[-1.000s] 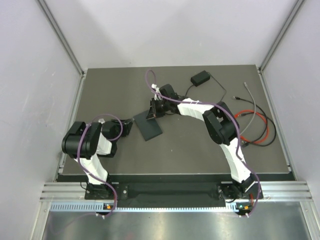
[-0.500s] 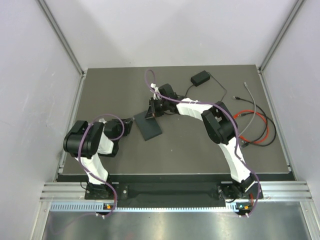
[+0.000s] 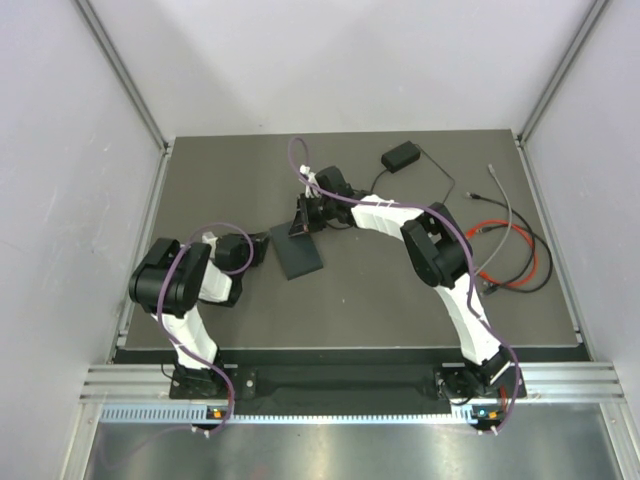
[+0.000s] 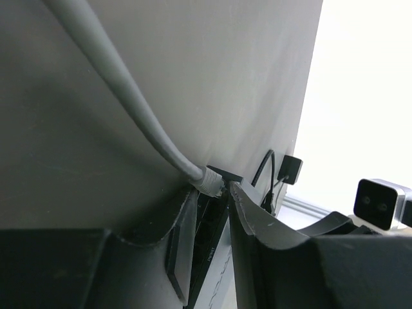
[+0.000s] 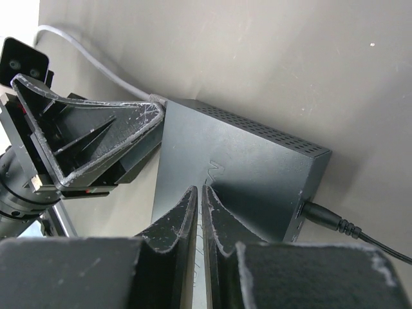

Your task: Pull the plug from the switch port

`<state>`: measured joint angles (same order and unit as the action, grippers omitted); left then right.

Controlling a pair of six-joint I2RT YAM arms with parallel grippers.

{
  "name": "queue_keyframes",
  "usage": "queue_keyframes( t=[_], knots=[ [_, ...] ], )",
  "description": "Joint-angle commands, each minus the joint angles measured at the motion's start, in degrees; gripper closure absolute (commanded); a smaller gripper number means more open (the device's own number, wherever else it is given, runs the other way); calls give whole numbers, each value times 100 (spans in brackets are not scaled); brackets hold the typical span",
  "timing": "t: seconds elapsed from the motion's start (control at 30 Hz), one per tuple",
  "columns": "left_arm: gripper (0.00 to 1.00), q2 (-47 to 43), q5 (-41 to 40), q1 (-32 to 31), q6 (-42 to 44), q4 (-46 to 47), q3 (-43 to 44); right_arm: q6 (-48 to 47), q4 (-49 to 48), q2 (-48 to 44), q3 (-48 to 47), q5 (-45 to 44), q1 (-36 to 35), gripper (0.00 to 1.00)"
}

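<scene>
The switch [image 3: 297, 252] is a flat black box lying in the middle of the mat. A grey plug [image 4: 210, 181] on a grey cable [image 4: 122, 90] sits at the switch's socket edge [image 4: 207, 248]. My left gripper [image 4: 212, 188] has its fingertips on either side of this plug, closed to about its width. In the top view the left gripper [image 3: 258, 248] is at the switch's left edge. My right gripper [image 5: 201, 189] is shut and empty, with its tips resting on the switch's top face [image 5: 244, 161]. It comes in from the right.
A black power cord [image 5: 328, 219] enters the switch's side and runs to a small black power brick [image 3: 400, 157] at the back. Red and black cables [image 3: 512, 258] and a loose grey cable [image 3: 508, 205] lie at the right. Metal frame rails edge the mat.
My left arm has barely moved, its wrist still close to the switch's left edge. The right arm and the switch have stayed put.
</scene>
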<state>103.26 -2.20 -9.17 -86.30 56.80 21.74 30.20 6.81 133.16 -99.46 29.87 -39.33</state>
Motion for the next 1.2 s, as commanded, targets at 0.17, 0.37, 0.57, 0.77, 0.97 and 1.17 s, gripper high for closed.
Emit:
queue_keyframes(
  t=[0.17, 0.37, 0.57, 0.77, 0.97, 1.17],
  knots=[
    [78, 203, -422, -129, 8, -1144, 129, -259, 268, 122, -197, -86, -66, 93],
    [100, 256, -448, -147, -62, -1285, 173, -400, 400, 96, -205, -148, -66, 93],
    [100, 186, -518, -182, 16, -1329, 138, -786, 760, -1, -398, -288, -162, 93],
    [100, 19, -659, -278, 96, -1075, -90, -1138, 1058, -264, -460, -341, -593, 91],
    [100, -96, -668, -340, 175, -1170, -161, -1393, 1288, -265, -469, -428, -874, 90],
    [100, -96, -571, -358, 298, -1399, -73, -1753, 1883, 51, -1020, -700, -866, 89]
  ],
)
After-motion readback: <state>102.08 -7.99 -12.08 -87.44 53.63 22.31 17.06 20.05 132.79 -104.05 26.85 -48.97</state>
